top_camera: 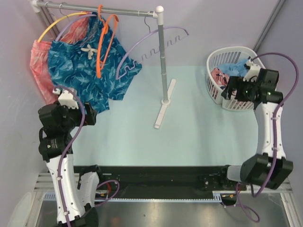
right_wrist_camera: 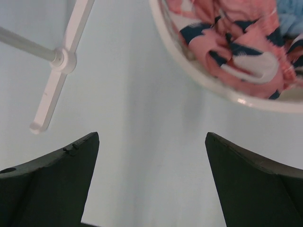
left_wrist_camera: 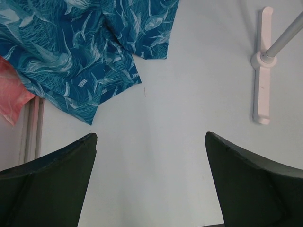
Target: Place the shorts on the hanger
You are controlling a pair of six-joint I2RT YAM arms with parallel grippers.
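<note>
Salmon-pink leaf-print fabric shorts [right_wrist_camera: 227, 52]: crumpled inside white plastic laundry basket [right_wrist_camera: 199, 79], well right of white pipe clothes rack [top_camera: 162, 61]. Thin orange plastic hanger [top_camera: 99, 56]: bare, hooked on rack rail. Right gripper [right_wrist_camera: 151, 182]: jaws spread, empty, between rack foot and basket. Left gripper [left_wrist_camera: 151, 182]: spread, empty, below rack's left end. Judged barely begun; pick-up and hanging both left.

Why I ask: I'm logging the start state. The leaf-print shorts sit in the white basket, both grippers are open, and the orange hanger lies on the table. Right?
The orange hanger is not on the table; it hangs on the garment rack, as the top external view shows. The shorts do sit in the white basket, and the left gripper and right gripper are open.
</note>
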